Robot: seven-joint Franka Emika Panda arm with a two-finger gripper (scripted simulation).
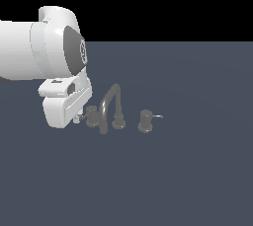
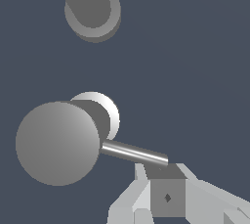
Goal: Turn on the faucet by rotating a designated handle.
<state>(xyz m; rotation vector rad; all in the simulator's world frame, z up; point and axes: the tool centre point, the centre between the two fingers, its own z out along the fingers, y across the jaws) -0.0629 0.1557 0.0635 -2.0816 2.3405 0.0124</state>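
Note:
The dull-gray faucet (image 1: pixel 111 105) stands on the floor with its arched spout between two knobs. The designated handle (image 1: pixel 91 117) is the knob on the exterior view's left. In the wrist view its round top (image 2: pixel 57 142) is close, with the thin pale lever (image 2: pixel 134 153) sticking out sideways. My gripper (image 1: pixel 77 119) is low beside that knob, mostly hidden by the white hand. In the wrist view the gripper (image 2: pixel 165 181) looks shut and empty, with its tip at the free end of the lever.
The twin knob (image 1: pixel 145 121) stands on the exterior view's right, with its lever (image 1: pixel 157 117) pointing right. The spout's round base (image 2: pixel 92 5) shows beyond the handle in the wrist view. The white arm (image 1: pixel 44 52) fills the exterior view's upper left.

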